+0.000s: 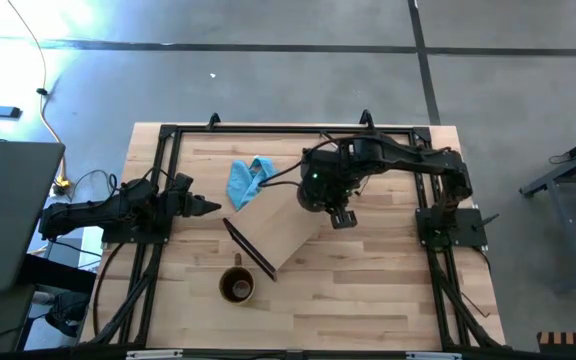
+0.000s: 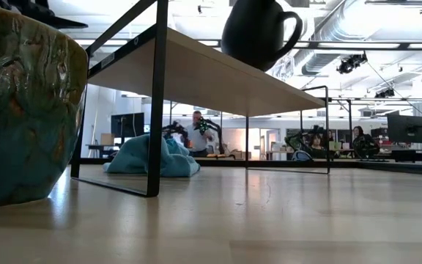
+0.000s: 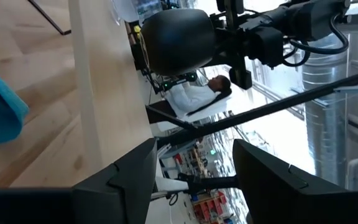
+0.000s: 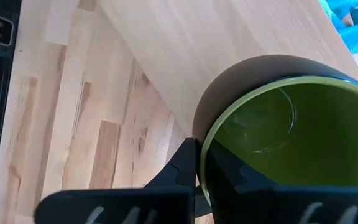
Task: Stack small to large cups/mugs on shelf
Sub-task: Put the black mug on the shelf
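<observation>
While the left arm waits at the left side of the desk [image 1: 368, 300], its left pincer [image 1: 208, 207] pointing inward toward the middle, the high view shows the right arm reaching in from the right so that the right pincer [image 1: 340, 216] sits over the right end of the shelf [image 1: 278, 230], which lies at a slant across the middle of the desk. A blue cloth [image 1: 247, 178] lies just beside the shelf's far edge, and the brown mug [image 1: 236, 286] stands on the desk near the shelf's front end, close to the front edge. In the low view the brown mug [image 2: 20, 110] fills the left foreground, the shelf [image 2: 196, 70] spans overhead on its thin black frames, the green mug [image 2: 258, 33] looks dark and sits at the shelf's top surface, whether resting or just above cannot be told, and the cloth [image 2: 152, 158] shows beneath the board. In the left wrist view the left pincer [image 3: 194, 180] stands open and empty, looking toward the mug [image 3: 173, 38] held at the shelf [image 3: 95, 81] by the right arm. In the right wrist view the right pincer [image 4: 207, 171] grips the rim of the green mug [image 4: 272, 130], one finger [image 4: 179, 171] outside the wall, above the pale board [image 4: 229, 37].
</observation>
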